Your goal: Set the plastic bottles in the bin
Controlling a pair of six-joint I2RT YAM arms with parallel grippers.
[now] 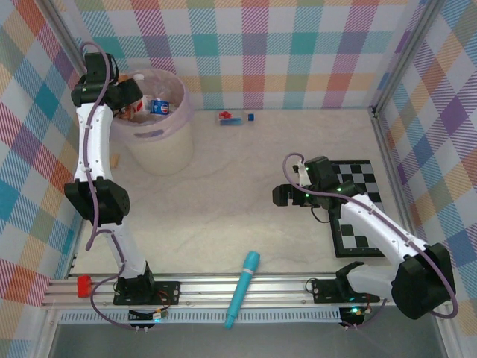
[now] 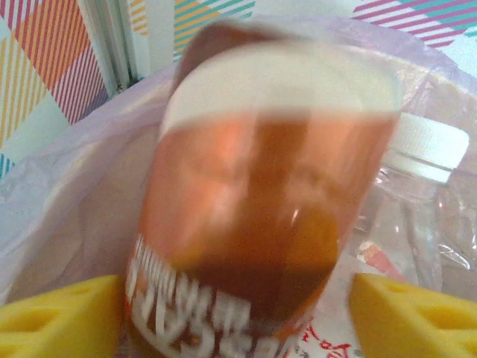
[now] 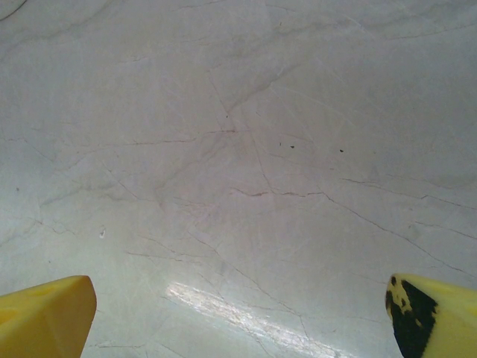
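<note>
**Left jaws open over the bin, brown bottle between them**

Top camera: the bin (image 1: 160, 153) stands at the far left of the table (image 1: 246, 186). The left gripper (image 1: 136, 109) hangs over the rim of the bin. Inside the bin lies a blue can (image 1: 159, 107). A bottle, the red-labelled bottle (image 1: 229, 117), lies on the table near the back wall, well apart from the bin. The right gripper (image 1: 282, 195) is above the middle of the table, beside the chequered board (image 1: 358, 216). A teal cylinder (image 1: 244, 287) lies at the near edge, between the two arm bases.

Left wrist camera: the yellow fingers (image 2: 59, 313) of the left gripper stand wide apart. Between them is a brown bottle (image 2: 261, 209), blurred, with a gap to the right finger. Behind it a clear bottle with a white cap (image 2: 421, 149) rests against the bin wall.

Right wrist camera: the right gripper's jaws are spread wide and empty above the bare table.
</note>
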